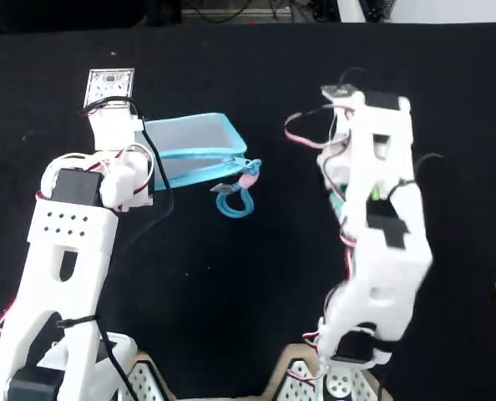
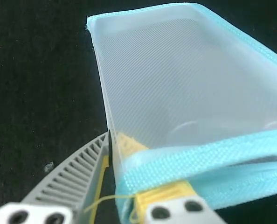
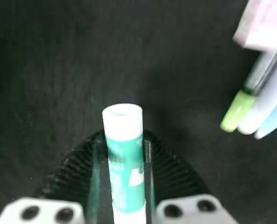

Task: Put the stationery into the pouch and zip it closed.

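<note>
Pouch (image 1: 194,149), pale blue, lies on the black table (image 1: 256,317) in the high view. One end sits at the left arm and its zip loop (image 1: 235,203) trails toward the right arm. In the left wrist view, the left tool (image 2: 111,142) is clenched on the pouch's zip-edged corner. In the right wrist view, the right tool (image 3: 123,140) grasps a green-and-white glue stick (image 3: 124,172) lengthwise between its jaws, and the label print is too blurred to read. Pens (image 3: 250,107) and a pink block (image 3: 264,23) lie near on the table.
</note>
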`<action>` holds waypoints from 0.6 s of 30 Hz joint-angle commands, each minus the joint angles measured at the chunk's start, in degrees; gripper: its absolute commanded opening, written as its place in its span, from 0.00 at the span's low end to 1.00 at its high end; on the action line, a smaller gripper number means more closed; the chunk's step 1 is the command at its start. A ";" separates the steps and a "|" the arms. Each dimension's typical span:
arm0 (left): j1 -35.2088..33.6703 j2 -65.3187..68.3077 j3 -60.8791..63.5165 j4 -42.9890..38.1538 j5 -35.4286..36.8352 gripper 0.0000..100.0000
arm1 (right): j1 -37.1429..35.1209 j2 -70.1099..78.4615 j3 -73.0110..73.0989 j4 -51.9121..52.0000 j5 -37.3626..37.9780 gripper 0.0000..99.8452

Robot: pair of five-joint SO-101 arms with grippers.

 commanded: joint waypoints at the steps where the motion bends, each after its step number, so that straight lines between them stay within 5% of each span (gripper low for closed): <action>1: 0.13 0.53 2.15 0.18 0.79 0.03 | 0.00 -15.78 20.18 -11.52 0.79 0.01; 5: 0.22 0.53 1.27 -0.26 0.70 0.03 | -0.53 -25.01 33.10 -17.76 4.40 0.04; 10: 0.31 0.53 -0.84 0.00 0.62 0.03 | -2.20 -26.86 35.38 -16.00 8.18 0.18; 18: 0.22 0.97 -1.27 0.09 0.44 0.03 | -3.25 -26.77 27.65 -12.40 8.70 0.13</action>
